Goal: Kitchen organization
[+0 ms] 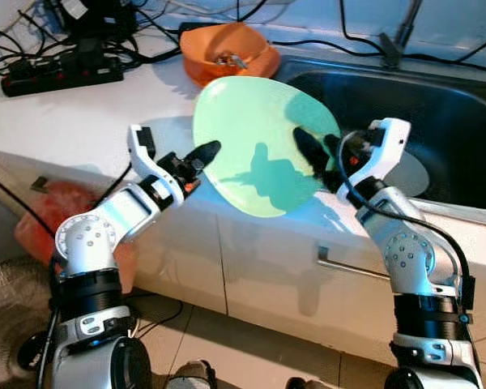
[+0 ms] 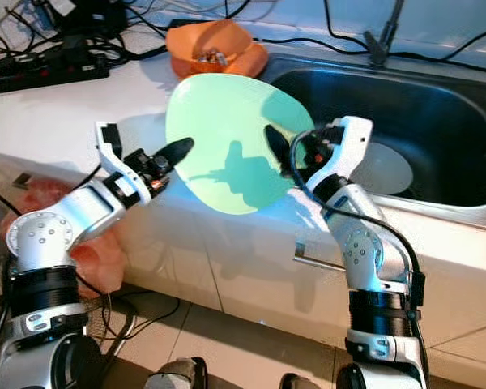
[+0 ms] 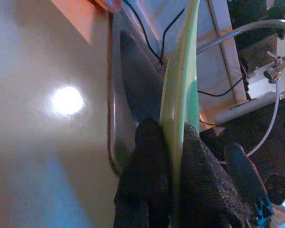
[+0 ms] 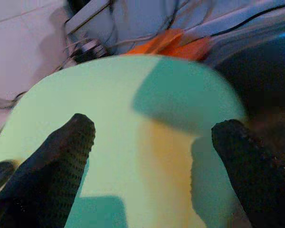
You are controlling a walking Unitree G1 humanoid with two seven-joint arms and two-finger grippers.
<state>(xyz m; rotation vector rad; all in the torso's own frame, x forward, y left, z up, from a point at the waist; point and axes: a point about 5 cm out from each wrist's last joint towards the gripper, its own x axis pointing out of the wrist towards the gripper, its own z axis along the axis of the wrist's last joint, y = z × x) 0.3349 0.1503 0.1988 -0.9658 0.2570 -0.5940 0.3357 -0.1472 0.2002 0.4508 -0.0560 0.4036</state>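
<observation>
A light green plate [image 1: 259, 142] is held tilted over the white counter's front edge, just left of the sink. My left gripper [image 1: 204, 152] is shut on the plate's left rim; in the left wrist view its fingers [image 3: 152, 156] pinch the rim [image 3: 178, 95] from both sides. At the plate's right edge my right gripper [image 1: 320, 154] is open. In the right wrist view its fingertips [image 4: 78, 130] stand wide apart in front of the plate's face [image 4: 128, 104], and I cannot tell if they touch it.
A steel sink [image 1: 437, 105] lies to the right with a white plate [image 1: 409, 174] in it. An orange bowl [image 1: 227, 53] sits behind the green plate. A power strip [image 1: 57, 77] and cables crowd the back left. A reddish bag [image 1: 49, 211] lies on the floor.
</observation>
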